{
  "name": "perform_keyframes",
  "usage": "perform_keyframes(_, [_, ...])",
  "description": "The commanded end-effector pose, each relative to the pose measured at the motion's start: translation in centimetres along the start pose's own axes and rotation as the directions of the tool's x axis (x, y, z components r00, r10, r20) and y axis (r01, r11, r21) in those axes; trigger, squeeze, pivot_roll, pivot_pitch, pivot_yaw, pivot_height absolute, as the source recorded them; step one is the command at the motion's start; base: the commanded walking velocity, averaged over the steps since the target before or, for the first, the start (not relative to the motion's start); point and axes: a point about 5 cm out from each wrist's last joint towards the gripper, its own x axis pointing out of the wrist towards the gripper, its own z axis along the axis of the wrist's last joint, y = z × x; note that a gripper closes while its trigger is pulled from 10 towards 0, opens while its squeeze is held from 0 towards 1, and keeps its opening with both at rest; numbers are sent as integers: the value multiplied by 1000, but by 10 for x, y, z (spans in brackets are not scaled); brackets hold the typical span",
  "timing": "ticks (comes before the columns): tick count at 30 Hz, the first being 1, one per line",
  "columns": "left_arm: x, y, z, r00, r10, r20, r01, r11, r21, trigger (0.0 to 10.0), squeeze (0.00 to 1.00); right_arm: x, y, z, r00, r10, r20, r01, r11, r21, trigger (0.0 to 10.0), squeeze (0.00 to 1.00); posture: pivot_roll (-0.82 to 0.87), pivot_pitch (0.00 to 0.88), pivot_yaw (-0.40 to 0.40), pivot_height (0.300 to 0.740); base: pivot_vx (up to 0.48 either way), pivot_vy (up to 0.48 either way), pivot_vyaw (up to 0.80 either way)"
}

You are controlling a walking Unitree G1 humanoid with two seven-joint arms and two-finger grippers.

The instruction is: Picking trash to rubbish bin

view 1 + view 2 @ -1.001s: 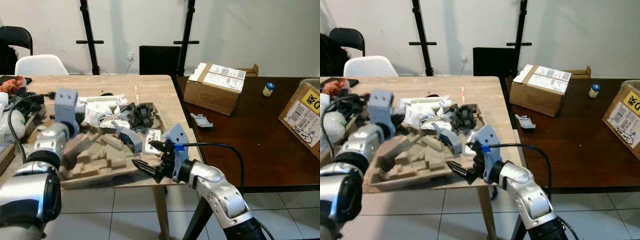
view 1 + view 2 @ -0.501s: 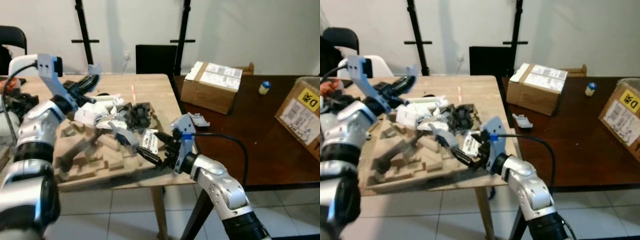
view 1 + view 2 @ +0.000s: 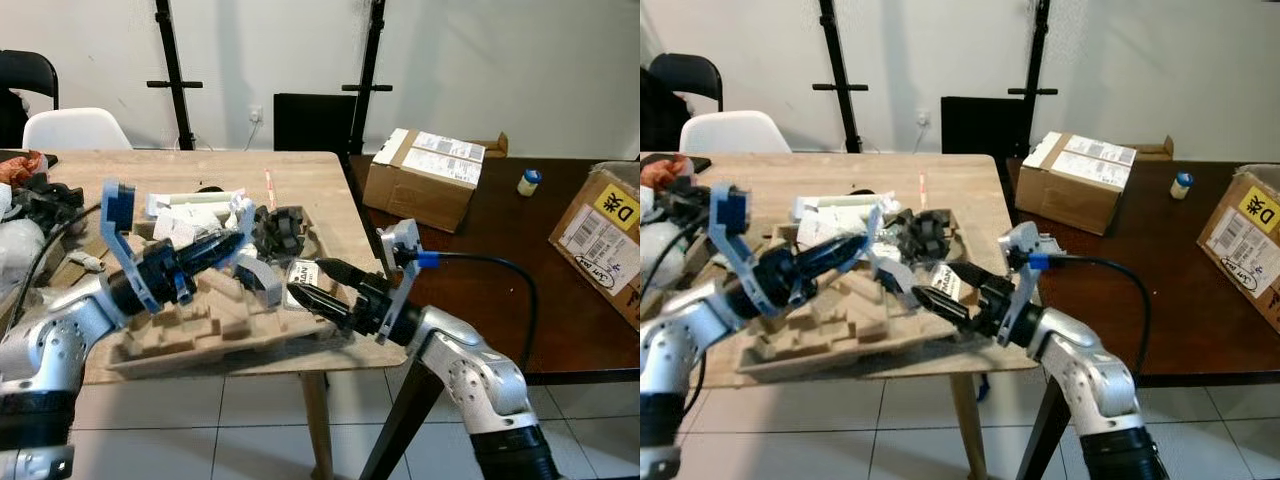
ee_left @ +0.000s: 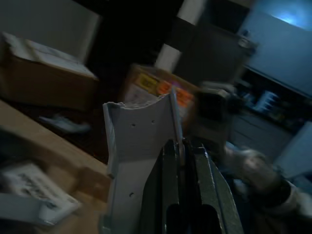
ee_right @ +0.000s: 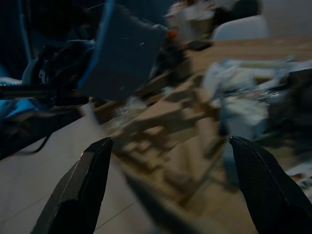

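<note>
Over the table (image 3: 320, 190), left gripper (image 3: 228, 243) jaws pinch a grey scrap (image 4: 139, 146); right gripper (image 3: 315, 285) jaws wide, should centre on that scrap before closing.

head views evenly lit and fairly sharp; both wrist views dim, bluish, blurred.

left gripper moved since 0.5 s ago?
Yes. The left gripper came down from above the table's far-left side to mid-table, beside the black trash clump, clamping a grey plastic piece.

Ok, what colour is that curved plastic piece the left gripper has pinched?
Pale grey-white; the plastic piece shows best in the left wrist view, clamped in the left gripper.
</note>
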Motion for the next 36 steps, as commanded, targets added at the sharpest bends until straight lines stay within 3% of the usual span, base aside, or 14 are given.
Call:
perform_keyframes(1, [-1,-7,-2,999,-34,-38,33,999,-18,0,0,-4,3,0,999,35,2,-35,999,16,10000,0,49,118,-48,740,0,0,0])
perform_keyframes(4, [-3,-13,-21,986,-59,-157,51,997,-58,0,0,-12,6,-5,996,79,-48,-78,997,20,10000,0,48,118,-46,740,0,0,0])
perform_keyframes(9, [-9,-24,-70,890,-74,-449,17,991,-131,0,0,-28,7,-19,972,141,-189,-138,990,30,10000,0,46,118,-41,740,0,0,0])
perform_keyframes(11, [-9,-24,-70,890,-74,-449,17,991,-131,0,0,-28,7,-19,972,141,-189,-138,990,30,10000,0,46,118,-41,740,0,0,0])
perform_keyframes(13, [-13,-27,-82,834,-64,-548,-14,991,-137,0,0,-37,6,-36,934,138,-330,-144,990,7,10000,0,46,118,-39,740,0,0,0])
perform_keyframes(14, [-13,-27,-82,834,-64,-548,-14,991,-137,0,0,-37,6,-36,934,138,-330,-144,990,7,10000,0,46,118,-39,740,0,0,0])
perform_keyframes(16, [-21,-28,-95,763,-45,-645,-62,988,-142,0,0,-48,4,-57,877,117,-466,-140,990,-14,10000,0,48,117,-37,740,0,0,0])
perform_keyframes(17, [-21,-28,-95,763,-45,-645,-62,988,-142,0,0,-48,4,-57,877,117,-466,-140,990,-14,10000,0,48,117,-37,740,0,0,0])
perform_keyframes(22, [-34,-26,-115,668,-2,-744,-133,984,-121,0,0,-56,-2,-75,821,59,-568,-107,993,-51,10000,0,48,110,-29,740,0,0,0])
perform_keyframes(23, [-41,-26,-127,605,23,-796,-164,982,-96,0,0,-62,-6,-87,766,16,-643,-93,992,-85,10000,0,46,108,-27,740,0,0,0])
perform_keyframes(24, [-41,-26,-127,605,23,-796,-164,982,-96,0,0,-62,-6,-87,766,16,-643,-93,992,-85,10000,0,46,108,-27,740,0,0,0])
perform_keyframes(27, [-61,-23,-157,450,104,-887,-253,967,-15,0,0,-77,-18,-117,627,-122,-770,-41,981,-188,10000,0,46,97,-24,740,0,0,0])
perform_keyframes(31, [-69,-24,-175,409,135,-902,-321,947,-4,0,0,-83,-21,-136,563,-180,-806,-8,975,-223,10000,0,49,91,-23,740,0,0,0])
perform_keyframes(36, [-73,-23,-189,397,170,-902,-387,922,4,0,0,-90,-21,-151,504,-212,-837,-10,968,-251,10000,0,53,87,-27,740,0,0,0])
